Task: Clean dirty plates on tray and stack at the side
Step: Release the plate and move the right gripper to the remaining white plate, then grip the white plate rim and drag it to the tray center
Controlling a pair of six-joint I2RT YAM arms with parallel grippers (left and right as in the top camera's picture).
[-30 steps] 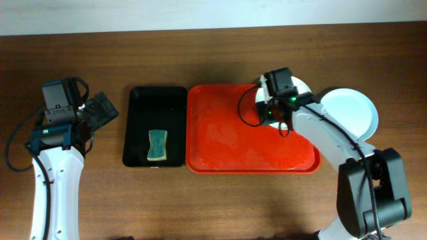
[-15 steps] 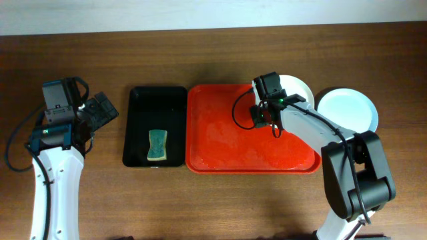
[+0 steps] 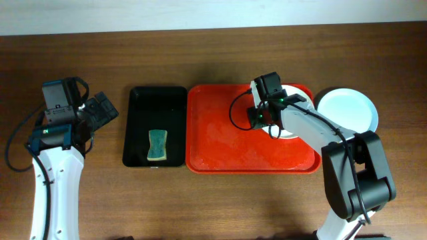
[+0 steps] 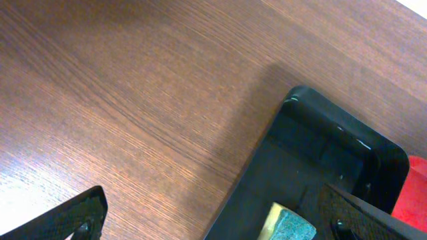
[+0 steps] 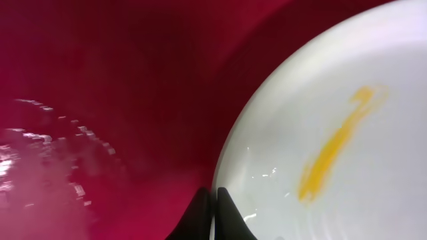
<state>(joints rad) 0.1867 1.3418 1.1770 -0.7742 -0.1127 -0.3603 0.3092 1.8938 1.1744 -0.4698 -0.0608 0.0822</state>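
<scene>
The white plate (image 5: 347, 80), marked with a yellow smear (image 5: 333, 143), lies in the far right part of the red tray (image 3: 220, 133), mostly hidden under the right arm, which reaches across it from the right. The right gripper (image 5: 213, 203) is pinched closed on the plate's rim. A pale blue plate (image 3: 350, 110) sits just beside the tray. The left gripper (image 3: 101, 109) hovers spread wide and empty, left of the black tray (image 3: 137, 127) holding a sponge (image 3: 157, 145)

Bright, even light from above; glare speckles the red tray (image 3: 220, 140). The right wrist view is close and soft, with blurred edges.
</scene>
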